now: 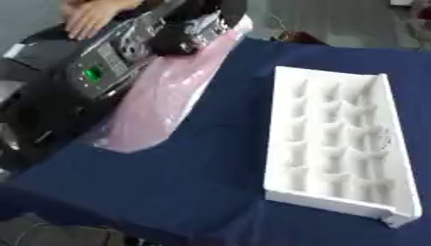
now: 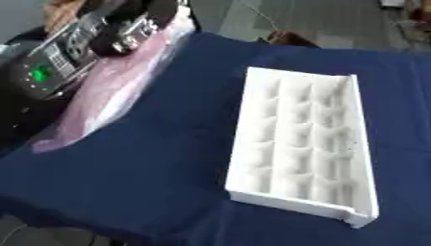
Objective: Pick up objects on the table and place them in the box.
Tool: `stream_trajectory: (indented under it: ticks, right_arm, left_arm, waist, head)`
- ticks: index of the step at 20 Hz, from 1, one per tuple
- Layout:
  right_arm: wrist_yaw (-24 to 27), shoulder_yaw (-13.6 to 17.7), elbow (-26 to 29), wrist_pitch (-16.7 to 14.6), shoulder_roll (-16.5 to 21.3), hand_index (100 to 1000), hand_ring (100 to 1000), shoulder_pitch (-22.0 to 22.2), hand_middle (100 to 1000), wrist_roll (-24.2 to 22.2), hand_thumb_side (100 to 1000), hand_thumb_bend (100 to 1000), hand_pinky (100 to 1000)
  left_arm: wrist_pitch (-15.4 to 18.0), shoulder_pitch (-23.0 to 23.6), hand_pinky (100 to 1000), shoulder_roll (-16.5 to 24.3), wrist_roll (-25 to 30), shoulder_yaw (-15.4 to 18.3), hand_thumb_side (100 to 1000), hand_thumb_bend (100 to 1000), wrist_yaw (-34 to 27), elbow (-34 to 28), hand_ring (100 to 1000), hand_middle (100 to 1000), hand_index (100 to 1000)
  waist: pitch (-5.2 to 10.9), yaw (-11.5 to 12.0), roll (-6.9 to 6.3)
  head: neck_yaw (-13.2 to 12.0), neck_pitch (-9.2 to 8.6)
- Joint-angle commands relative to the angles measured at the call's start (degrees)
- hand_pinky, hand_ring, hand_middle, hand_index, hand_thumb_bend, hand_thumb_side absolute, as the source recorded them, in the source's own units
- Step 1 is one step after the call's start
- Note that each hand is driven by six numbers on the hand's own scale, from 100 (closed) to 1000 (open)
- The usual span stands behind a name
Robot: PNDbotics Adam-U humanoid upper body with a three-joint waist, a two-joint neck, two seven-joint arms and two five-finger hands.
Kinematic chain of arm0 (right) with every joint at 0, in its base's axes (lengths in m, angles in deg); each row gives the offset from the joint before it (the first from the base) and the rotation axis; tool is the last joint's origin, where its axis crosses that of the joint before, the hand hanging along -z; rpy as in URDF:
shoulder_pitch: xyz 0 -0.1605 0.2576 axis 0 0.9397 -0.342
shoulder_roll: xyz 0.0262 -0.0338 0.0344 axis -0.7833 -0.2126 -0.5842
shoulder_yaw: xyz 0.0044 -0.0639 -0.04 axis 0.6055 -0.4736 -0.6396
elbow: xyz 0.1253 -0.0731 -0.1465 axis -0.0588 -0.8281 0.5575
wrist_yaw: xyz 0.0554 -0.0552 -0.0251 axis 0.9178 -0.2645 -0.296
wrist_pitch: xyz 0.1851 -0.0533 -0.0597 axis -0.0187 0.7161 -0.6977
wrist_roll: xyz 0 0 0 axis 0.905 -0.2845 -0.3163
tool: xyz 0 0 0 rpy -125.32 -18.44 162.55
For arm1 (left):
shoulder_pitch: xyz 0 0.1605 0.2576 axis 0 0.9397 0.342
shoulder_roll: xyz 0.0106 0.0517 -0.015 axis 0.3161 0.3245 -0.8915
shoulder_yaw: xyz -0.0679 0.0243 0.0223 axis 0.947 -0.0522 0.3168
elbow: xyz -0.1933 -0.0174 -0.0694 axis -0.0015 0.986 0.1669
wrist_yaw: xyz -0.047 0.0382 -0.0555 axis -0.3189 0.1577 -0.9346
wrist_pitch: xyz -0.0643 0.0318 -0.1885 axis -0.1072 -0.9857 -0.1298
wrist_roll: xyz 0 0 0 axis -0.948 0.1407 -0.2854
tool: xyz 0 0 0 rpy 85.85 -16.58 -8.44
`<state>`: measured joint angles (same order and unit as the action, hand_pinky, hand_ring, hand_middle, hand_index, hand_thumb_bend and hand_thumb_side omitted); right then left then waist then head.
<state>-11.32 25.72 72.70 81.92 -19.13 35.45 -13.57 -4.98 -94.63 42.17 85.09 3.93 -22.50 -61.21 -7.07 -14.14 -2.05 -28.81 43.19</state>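
Note:
A white foam box (image 1: pixel 282 144) with rows of moulded pockets lies on the blue cloth at the right, and its pockets look bare. A pink translucent plastic bag (image 1: pixel 160 103) hangs from my left hand above the table's left side. My left arm (image 1: pixel 105 67), black and silver with a green light, comes in from the upper left. Its hand (image 1: pixel 187 36) is over the far end of the bag, blurred, and holds the bag. My right hand does not show in either view.
Blue cloth (image 1: pixel 194 163) covers the table, with open cloth between bag and box. The table's left and near edges drop off to a dark floor (image 1: pixel 50 230). A person's hand (image 1: pixel 93 17) rests by my left arm at the top left.

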Motion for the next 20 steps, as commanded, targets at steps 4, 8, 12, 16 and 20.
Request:
stream_trajectory:
  ticks: [4, 8, 12, 16, 20]
  right_arm:
    - [0.0, -0.1, 1.2, -0.1, 1.3, 918, 655, -0.4, 766, -0.2, 802, 100, 578]
    - [0.1, -0.1, 1.2, -0.1, 1.3, 918, 655, -0.5, 766, -0.2, 801, 100, 579]
    - [0.1, -0.1, 1.2, -0.2, 1.3, 918, 655, -0.6, 767, -0.2, 798, 100, 579]
    - [0.1, -0.1, 1.2, -0.2, 1.3, 918, 655, -0.7, 767, -0.3, 797, 100, 579]
    - [0.2, -0.3, 1.2, -0.3, 1.4, 918, 655, -0.9, 766, -0.4, 797, 100, 579]
  left_arm:
    - [0.7, -4.9, 100, 1.2, 1.1, -3.2, 664, 100, 3.8, -0.7, 100, 100, 128]
    - [0.2, -6.3, 100, 0.5, 1.9, -4.9, 662, 100, 5.4, -0.7, 100, 100, 128]
    - [0.0, -6.7, 100, 0.1, 2.3, -5.7, 658, 100, 6.1, -0.7, 100, 100, 129]
    - [-0.1, -7.3, 100, -0.2, 2.9, -6.4, 649, 100, 6.5, -0.7, 100, 100, 129]
    - [0.2, -9.7, 100, -0.9, 4.2, -7.7, 564, 100, 7.7, -0.7, 100, 100, 130]
  waist:
    - [0.34, -0.5, -0.13]
    - [0.18, -0.7, -0.05]
    - [0.15, -0.8, 0.08]
    - [0.14, -0.9, 0.16]
    - [0.10, -1.2, 0.08]
  head:
    - [-0.2, 0.07]
    - [-0.1, 0.04]
    - [-0.2, -0.13]
    - [-0.2, -0.27]
    - [-0.5, -0.48]
